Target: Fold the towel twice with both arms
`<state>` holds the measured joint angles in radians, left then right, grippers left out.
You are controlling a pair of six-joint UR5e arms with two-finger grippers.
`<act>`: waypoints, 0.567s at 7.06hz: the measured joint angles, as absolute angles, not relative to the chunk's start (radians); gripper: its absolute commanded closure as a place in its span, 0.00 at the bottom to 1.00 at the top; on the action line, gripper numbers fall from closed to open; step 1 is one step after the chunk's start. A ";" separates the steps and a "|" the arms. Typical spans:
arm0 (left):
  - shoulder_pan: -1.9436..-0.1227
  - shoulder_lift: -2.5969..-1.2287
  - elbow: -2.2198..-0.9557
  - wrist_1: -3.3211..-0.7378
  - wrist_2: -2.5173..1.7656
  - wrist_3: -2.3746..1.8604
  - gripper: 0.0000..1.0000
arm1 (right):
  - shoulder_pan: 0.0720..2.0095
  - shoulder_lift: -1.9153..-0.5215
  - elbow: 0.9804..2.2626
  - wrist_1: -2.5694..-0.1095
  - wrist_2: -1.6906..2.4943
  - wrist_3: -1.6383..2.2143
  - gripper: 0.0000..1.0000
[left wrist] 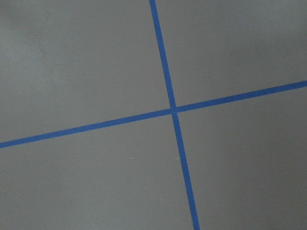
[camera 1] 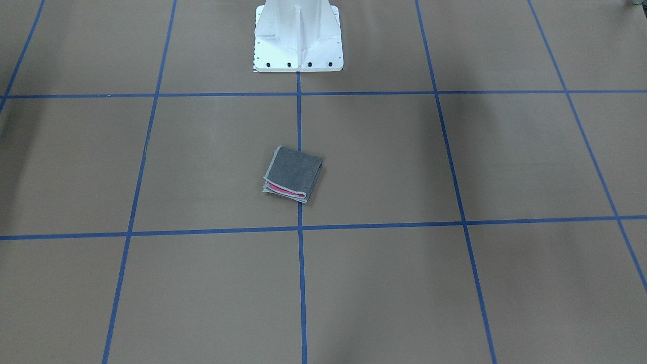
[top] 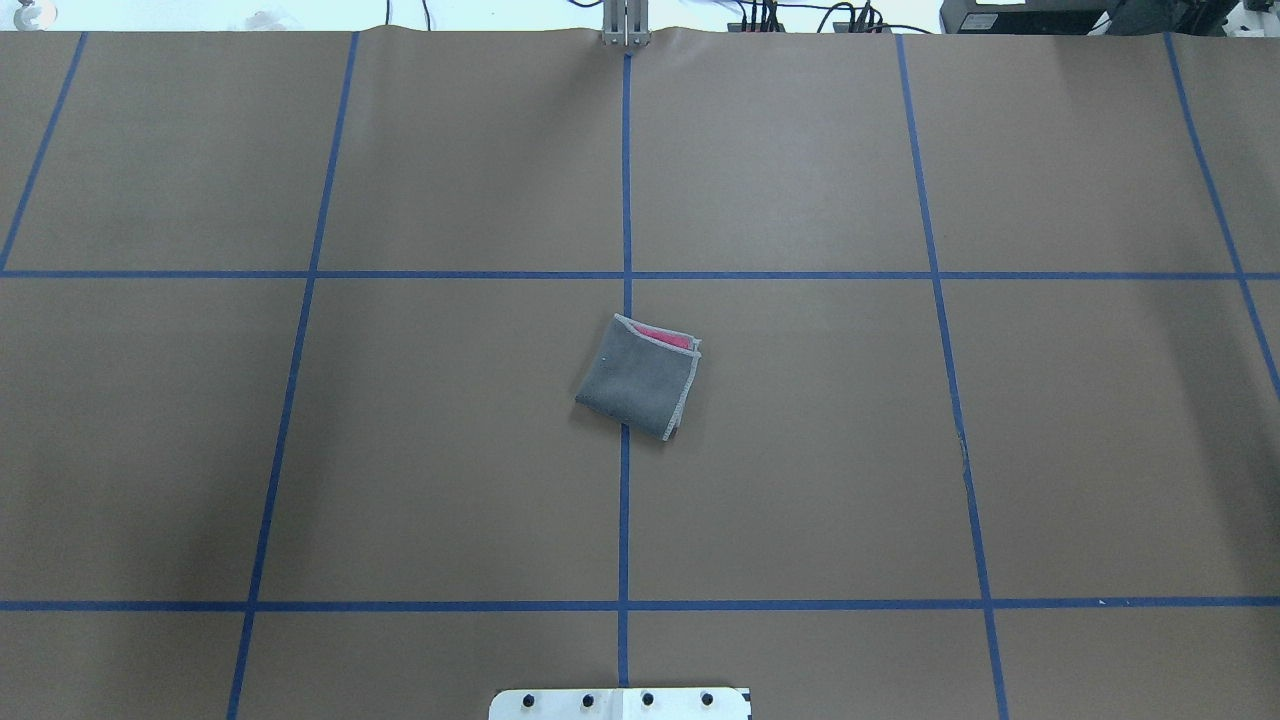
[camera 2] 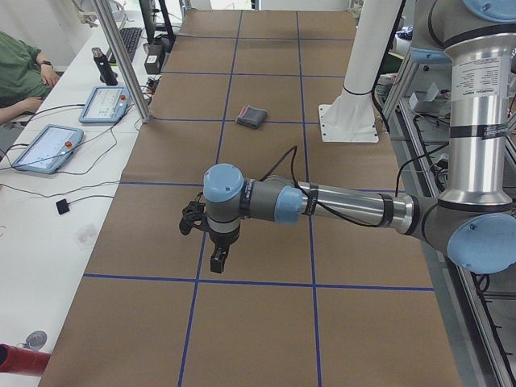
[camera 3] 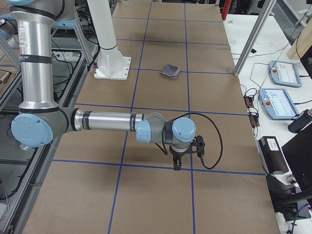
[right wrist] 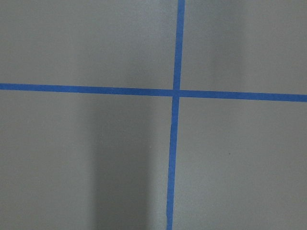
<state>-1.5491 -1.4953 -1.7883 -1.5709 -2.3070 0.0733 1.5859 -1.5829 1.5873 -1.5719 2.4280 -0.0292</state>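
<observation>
Towel — folded to a quarter, grey face outward, pink showing at one edge; mid-worktop, across the centre tape line. Both folds judged done. Left end effector, right end effector — well apart from towel; apart or together, cannot tell.

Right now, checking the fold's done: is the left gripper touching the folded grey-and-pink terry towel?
Apart. Exterior left view shows the left gripper over the table, far from the towel.
</observation>
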 measured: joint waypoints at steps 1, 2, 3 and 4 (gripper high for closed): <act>-1.548 -1.491 -1.794 -1.563 -2.321 0.073 0.00 | 1.607 -1.583 1.590 -1.572 2.431 -0.029 0.00; -1.548 -1.491 -1.794 -1.561 -2.327 0.072 0.00 | 1.630 -1.585 1.594 -1.573 2.434 -0.029 0.00; -1.547 -1.493 -1.793 -1.560 -2.328 0.072 0.00 | 1.655 -1.583 1.602 -1.589 2.436 -0.029 0.00; -1.547 -1.496 -1.793 -1.560 -2.328 0.072 0.00 | 1.673 -1.583 1.620 -1.624 2.436 -0.029 0.00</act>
